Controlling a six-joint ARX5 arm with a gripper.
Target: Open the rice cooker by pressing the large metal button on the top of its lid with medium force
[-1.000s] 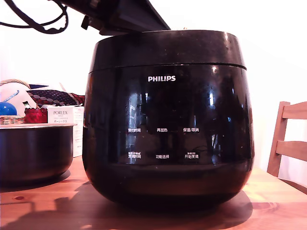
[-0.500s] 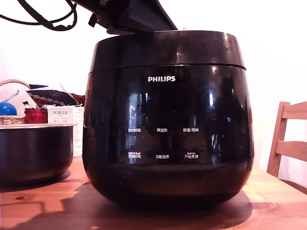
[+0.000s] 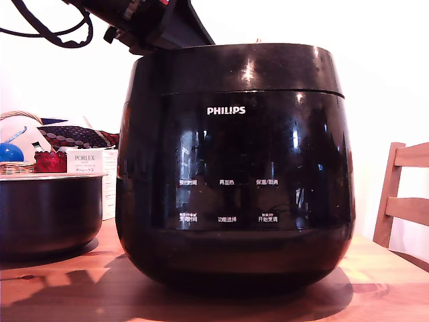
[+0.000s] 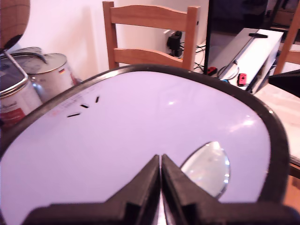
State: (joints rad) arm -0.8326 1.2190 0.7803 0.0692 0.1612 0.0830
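Note:
The glossy black rice cooker (image 3: 234,168) with its white PHILIPS logo fills the middle of the exterior view, and its lid (image 3: 234,67) sits down on the body. Above the lid's left part in that view hangs the dark arm (image 3: 157,23). In the wrist view the lid (image 4: 140,117) top reflects pale light. My gripper (image 4: 161,158) is shut, fingertips together with nothing between them, low over the lid. The large metal button (image 4: 207,168) lies just beside the fingertips; whether they touch the lid cannot be told.
A dark bowl-like pot (image 3: 47,211) stands at the exterior view's left on the wooden table (image 3: 67,288), with a PORLEX box (image 3: 86,162) and a basket behind it. A wooden chair (image 3: 402,194) is at the right. In the wrist view, another chair (image 4: 150,35) and metal pots (image 4: 28,79) lie beyond the cooker.
The arm above the lid first edged to the exterior view's right, then shifted back left. The lid stays down and the cooker has not moved.

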